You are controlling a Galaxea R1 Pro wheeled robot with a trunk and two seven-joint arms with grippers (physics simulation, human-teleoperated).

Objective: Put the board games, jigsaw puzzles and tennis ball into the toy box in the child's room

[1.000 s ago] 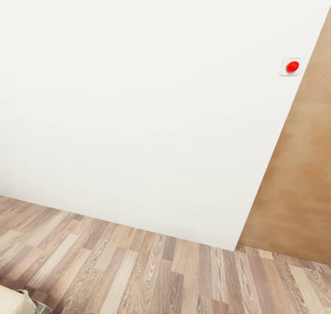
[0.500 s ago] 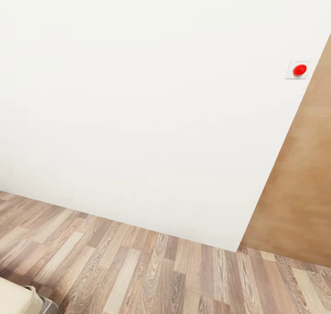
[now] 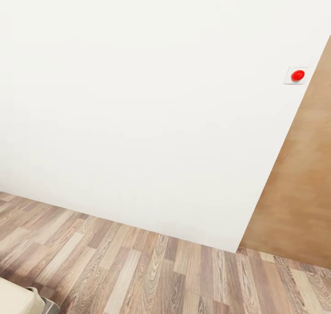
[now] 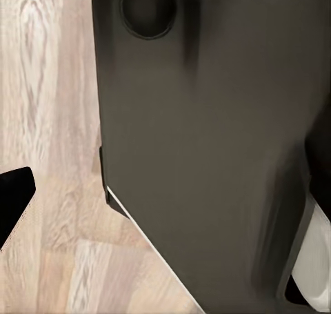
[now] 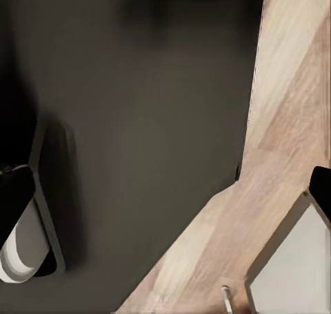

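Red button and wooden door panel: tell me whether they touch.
Apart. The head view shows the red button on its white plate on the wall, with a strip of white wall between plate and door panel.

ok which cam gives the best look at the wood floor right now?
Head view: the wood-plank floor runs as a wide strip below the white wall. The left wrist view catches it and the right wrist view too, each as a blurred strip beside the robot's dark body.

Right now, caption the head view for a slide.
White wall with a red button, brown door beside it, wood-plank floor below.
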